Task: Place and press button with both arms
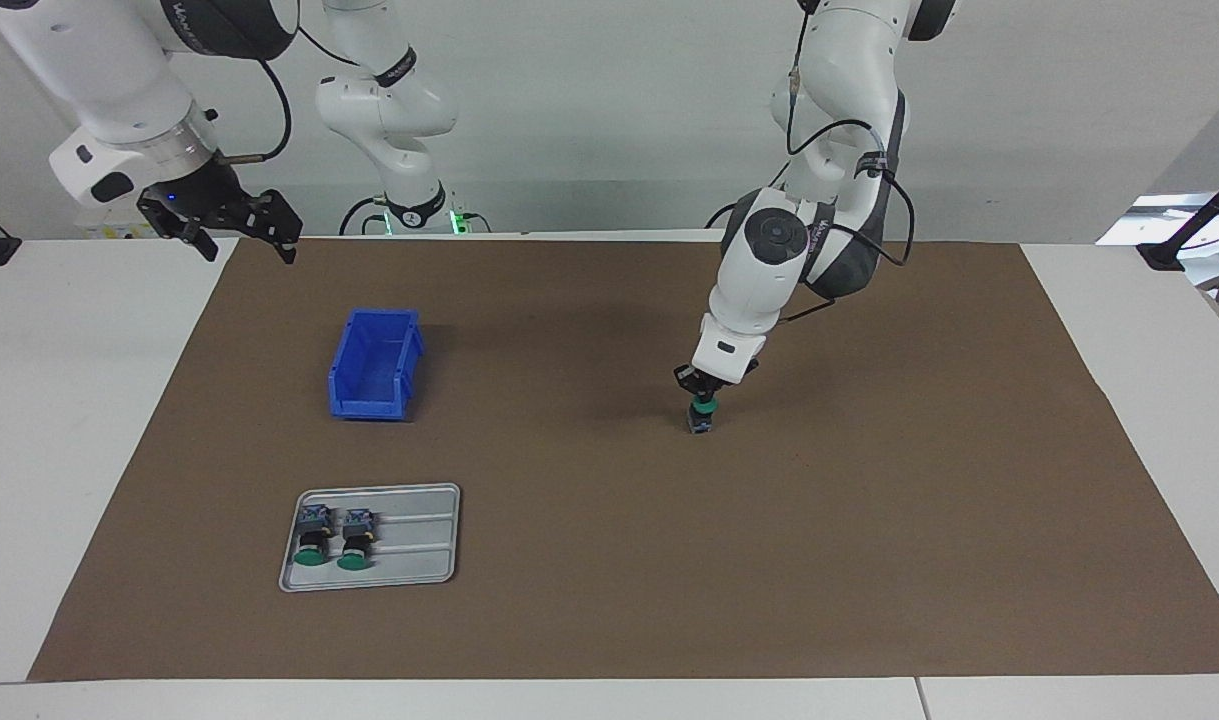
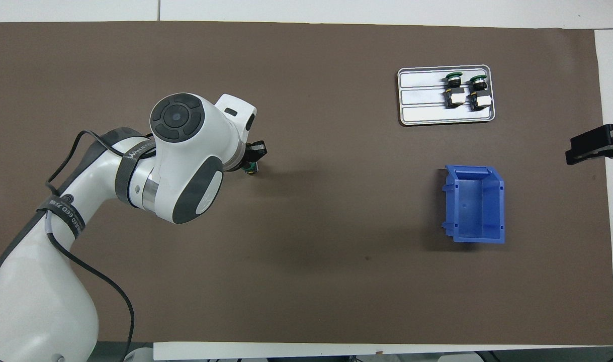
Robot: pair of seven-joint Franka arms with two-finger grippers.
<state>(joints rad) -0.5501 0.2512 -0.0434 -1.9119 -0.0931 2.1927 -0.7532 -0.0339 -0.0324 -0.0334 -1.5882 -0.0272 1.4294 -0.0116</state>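
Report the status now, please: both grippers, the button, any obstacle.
Left gripper down on the button, upright on the mat. Right gripper waits, jaws open, at the right arm's end. Nothing near the button.

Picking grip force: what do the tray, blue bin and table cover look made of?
Tray: probably metal, light grey with a dull sheen, pressed ridges and a rolled rim.
Blue bin: moulded plastic, evenly coloured, slightly glossy, ribbed walls.
Table cover: matte brown sheet, paper or felt-like; can't tell which.

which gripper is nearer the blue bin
Right. The right gripper waits raised at the mat's edge, near the blue bin; the left gripper is over the upright button mid-mat.
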